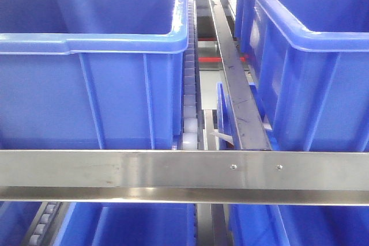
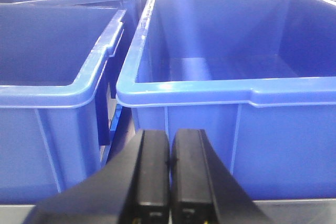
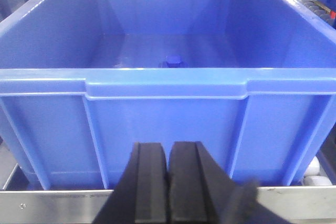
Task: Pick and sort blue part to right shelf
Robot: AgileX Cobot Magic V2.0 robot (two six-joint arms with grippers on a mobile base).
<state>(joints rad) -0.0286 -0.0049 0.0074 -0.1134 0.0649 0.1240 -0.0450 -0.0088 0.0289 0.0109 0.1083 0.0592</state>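
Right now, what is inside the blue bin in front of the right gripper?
One small blue part lies on the floor of the bin, near the middle. The near wall hides the front strip of floor. The right gripper is shut and empty.

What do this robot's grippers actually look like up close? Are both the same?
They look alike. The left gripper and the right gripper each show two flat, matte black rectangular fingers side by side, widening into a dark, wedge-shaped base. No cables are visible on either, but small yellow and pale marks show at the base of the left one. The arms themselves are out of view.
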